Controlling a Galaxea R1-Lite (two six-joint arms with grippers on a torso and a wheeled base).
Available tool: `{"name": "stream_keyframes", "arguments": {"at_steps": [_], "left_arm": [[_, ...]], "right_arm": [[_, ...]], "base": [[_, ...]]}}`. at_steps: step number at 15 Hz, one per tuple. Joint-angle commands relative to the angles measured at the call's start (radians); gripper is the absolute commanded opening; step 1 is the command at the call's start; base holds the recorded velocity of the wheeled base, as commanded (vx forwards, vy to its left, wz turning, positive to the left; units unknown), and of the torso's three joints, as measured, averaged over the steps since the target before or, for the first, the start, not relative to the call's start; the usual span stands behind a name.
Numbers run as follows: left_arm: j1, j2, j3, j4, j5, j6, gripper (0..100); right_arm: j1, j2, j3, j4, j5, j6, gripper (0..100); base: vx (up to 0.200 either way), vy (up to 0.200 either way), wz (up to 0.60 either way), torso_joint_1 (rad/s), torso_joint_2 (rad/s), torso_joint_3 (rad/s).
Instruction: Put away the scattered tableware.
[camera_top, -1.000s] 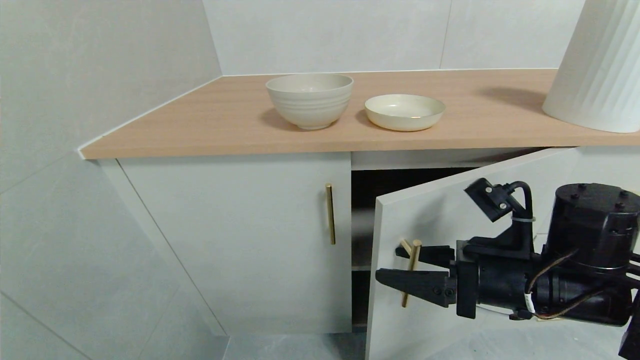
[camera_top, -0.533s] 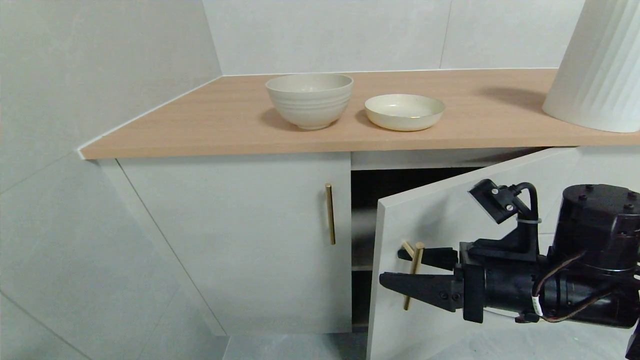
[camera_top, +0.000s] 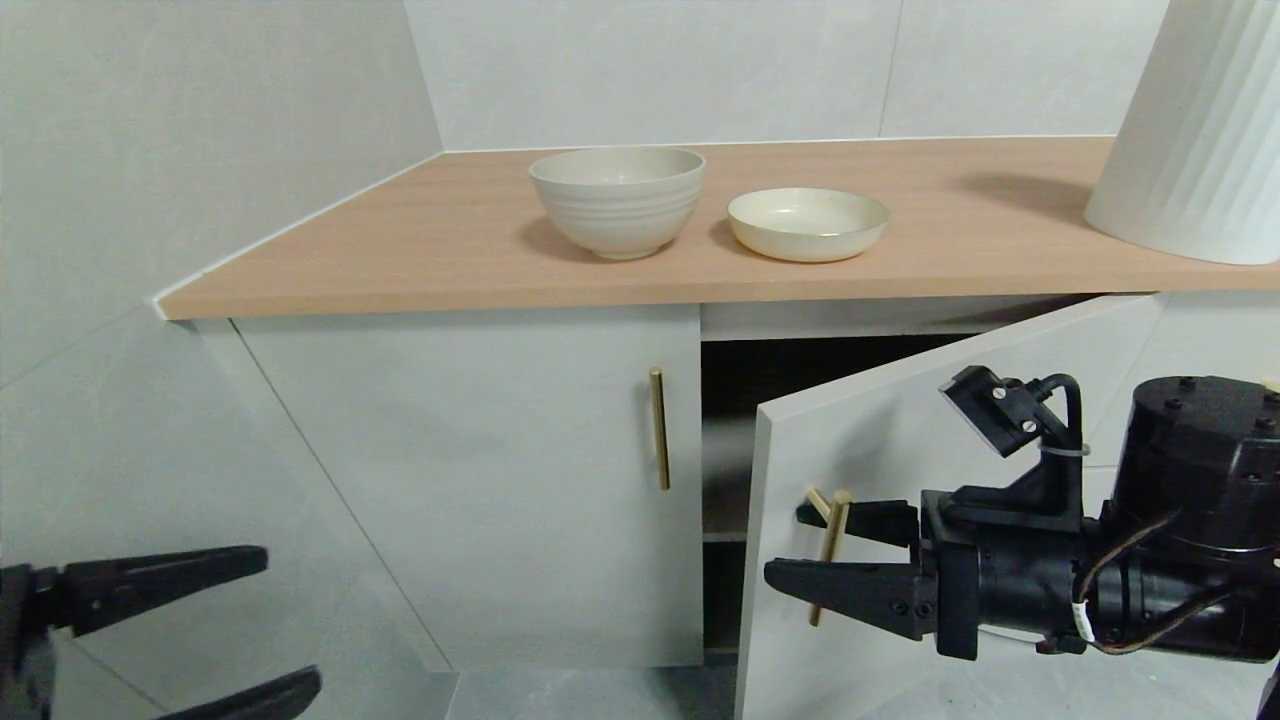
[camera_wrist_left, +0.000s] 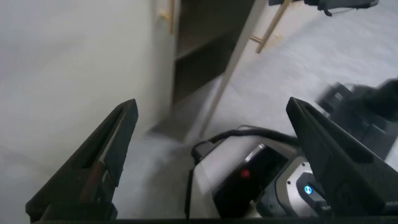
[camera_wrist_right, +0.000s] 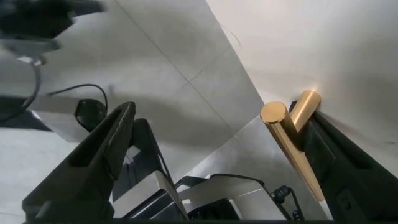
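Note:
A deep cream bowl (camera_top: 617, 200) and a shallow cream plate (camera_top: 808, 222) stand side by side on the wooden countertop (camera_top: 420, 250). Below them the right cabinet door (camera_top: 860, 430) hangs partly ajar. My right gripper (camera_top: 785, 545) is open, its fingers straddling that door's brass handle (camera_top: 838, 505); the handle (camera_wrist_right: 292, 143) lies against one finger in the right wrist view. My left gripper (camera_top: 290, 618) is open and holds nothing, low at the near left in front of the wall. Its own view shows the open cabinet (camera_wrist_left: 199, 37) beyond it.
The left cabinet door (camera_top: 480, 470) is closed, with its own brass handle (camera_top: 659, 428). A tall white ribbed vessel (camera_top: 1200, 130) stands on the counter's right end. Tiled walls close off the left side and the back. Dark shelves show inside the cabinet gap (camera_top: 725, 450).
My left gripper has come into the head view at the lower left. The right gripper has shifted slightly down and right with the handle, and the door has swung a little wider.

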Motion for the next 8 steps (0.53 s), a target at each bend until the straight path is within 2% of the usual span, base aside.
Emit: {"name": "stream_keyframes", "arguments": {"at_steps": [1, 2, 3, 4, 5, 6, 8], "left_arm": [[-0.06, 0.34, 0.043, -0.224, -0.007, -0.007, 100], [-0.063, 0.376, 0.075, -0.312, -0.005, -0.019, 100], [-0.073, 0.393, 0.104, -0.373, -0.005, -0.047, 100], [-0.091, 0.422, 0.129, -0.444, -0.005, -0.101, 100], [-0.1, 0.451, 0.147, -0.504, 0.004, -0.125, 100], [-0.105, 0.474, 0.155, -0.556, 0.013, -0.13, 100], [-0.152, 0.518, 0.161, -0.585, 0.019, -0.15, 100]], "right_arm": [[0.001, 0.008, 0.003, 0.009, 0.002, 0.002, 100], [0.001, 0.008, 0.003, 0.009, 0.002, 0.002, 100], [0.001, 0.01, 0.003, 0.009, 0.002, 0.002, 100], [0.001, 0.014, 0.004, 0.009, 0.002, 0.002, 100], [0.001, 0.019, 0.007, 0.009, 0.002, 0.001, 100], [0.001, 0.027, 0.007, 0.009, 0.002, 0.001, 100], [0.001, 0.04, 0.007, 0.008, 0.002, -0.001, 100]], "base": [[0.0, 0.0, 0.0, 0.0, 0.0, 0.0], [0.0, 0.0, 0.0, 0.0, 0.0, 0.0], [0.0, 0.0, 0.0, 0.0, 0.0, 0.0], [0.0, 0.0, 0.0, 0.0, 0.0, 0.0], [0.0, 0.0, 0.0, 0.0, 0.0, 0.0], [0.0, 0.0, 0.0, 0.0, 0.0, 0.0], [0.0, 0.0, 0.0, 0.0, 0.0, 0.0]]}}
